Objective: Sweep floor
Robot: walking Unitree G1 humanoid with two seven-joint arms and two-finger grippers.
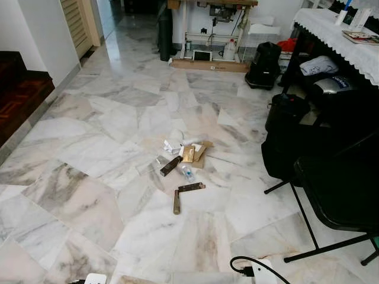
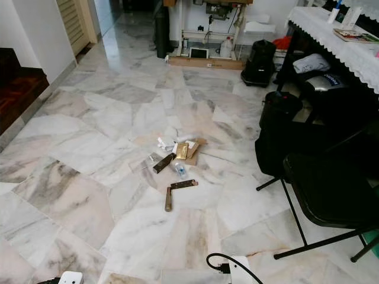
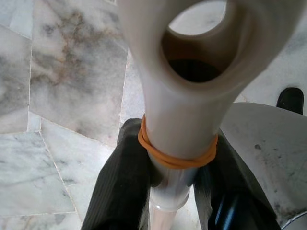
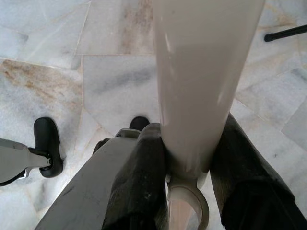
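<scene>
I had each pincer, left [image 3: 170, 191] and right [image 4: 187, 191], clamping a cream handle [image 4: 201, 86]; approaching the litter [image 1: 182, 160] came next, I judged.

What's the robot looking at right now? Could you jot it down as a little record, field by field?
Place: marble floor of a home
To sweep: litter pile of wrappers and scraps, mid-floor ahead
Left gripper: jaws shut on a beige handle with an orange rubber band
Right gripper: jaws shut on a beige pole
To the robot's right: black folding chair, table with white lace cloth
Far end: black bag, clutter by the wall
Bottom of view: white part of the robot's own arm with a black cable
</scene>
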